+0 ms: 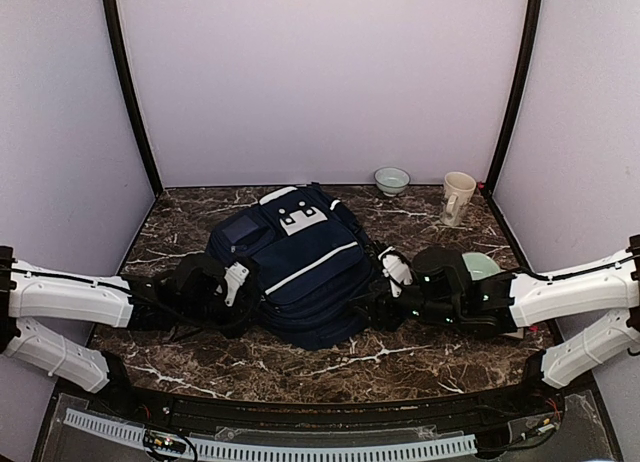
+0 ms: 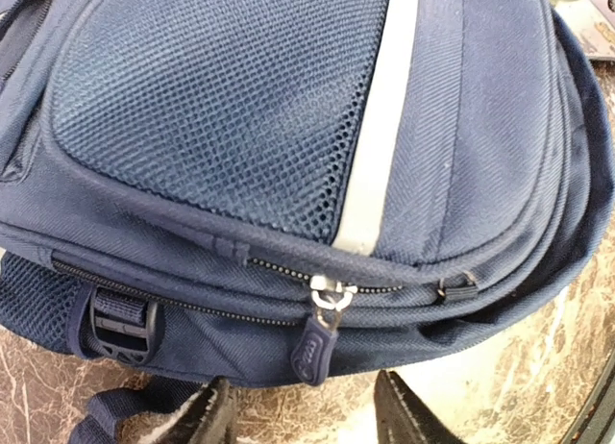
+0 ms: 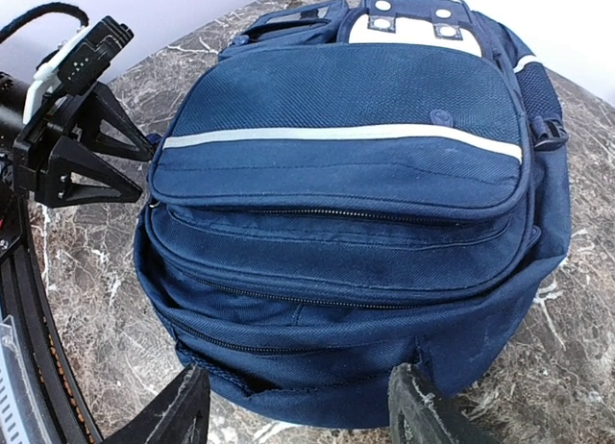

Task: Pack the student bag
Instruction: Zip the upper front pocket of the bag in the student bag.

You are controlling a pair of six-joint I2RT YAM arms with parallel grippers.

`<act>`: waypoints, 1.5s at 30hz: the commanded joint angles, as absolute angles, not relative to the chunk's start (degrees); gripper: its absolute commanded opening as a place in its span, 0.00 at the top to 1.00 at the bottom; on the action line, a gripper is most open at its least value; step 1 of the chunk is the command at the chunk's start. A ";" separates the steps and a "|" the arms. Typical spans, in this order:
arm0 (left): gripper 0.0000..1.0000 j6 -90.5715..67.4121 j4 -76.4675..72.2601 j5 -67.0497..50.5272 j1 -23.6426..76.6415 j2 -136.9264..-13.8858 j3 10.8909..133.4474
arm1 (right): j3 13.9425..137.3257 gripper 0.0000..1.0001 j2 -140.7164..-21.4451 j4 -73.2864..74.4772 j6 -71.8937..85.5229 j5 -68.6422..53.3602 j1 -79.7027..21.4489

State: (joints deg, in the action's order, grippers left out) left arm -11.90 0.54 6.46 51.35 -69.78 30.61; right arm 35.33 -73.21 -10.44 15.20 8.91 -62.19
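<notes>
— Since both wrist views show them, how do the left jaws stand?

— Apart, gripping nothing. Their fingers [image 2: 418,420] sit low over the marble worktop [image 2: 500,367], just short of the side of the student bag [image 2: 240,108]. A navy zip pull [image 2: 317,343] hangs in line with the gap between them, and a dark buckle [image 2: 120,324] sits further left.

— And the right jaws?

— Also apart and empty. Their fingertips [image 3: 178,410] are both at the bag's right side, close to its near end, without clamping it.

— Where does the bag lie?

— On its back in the middle of the worktop, between the two arms. Its front pocket and white stripe [image 3: 336,134] face up, and the grey-white patch [image 1: 303,219] points toward the far wall.

— Anything else?

— A small bowl [image 1: 391,179] and a cream mug [image 1: 457,198] stand near the far right corner, apart from the bag.
</notes>
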 commanded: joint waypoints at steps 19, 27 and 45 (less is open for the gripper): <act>1.00 -7.96 -2.29 8.92 54.13 -79.13 36.15 | 37.00 0.39 -86.58 -24.00 18.00 1.05 -63.98; 1.00 -11.13 2.05 10.17 56.46 -78.37 36.92 | 38.65 0.40 -96.22 -29.94 18.36 -0.24 -63.97; 1.00 -11.90 -1.16 -7.69 61.70 -78.36 40.20 | 40.34 0.42 -102.87 -34.22 18.21 1.54 -63.97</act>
State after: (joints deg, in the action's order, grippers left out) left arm -12.95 1.63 3.33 59.59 -78.74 37.87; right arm 38.65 -100.99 -30.85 18.33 1.78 -63.44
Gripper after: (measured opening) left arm 0.048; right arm 0.580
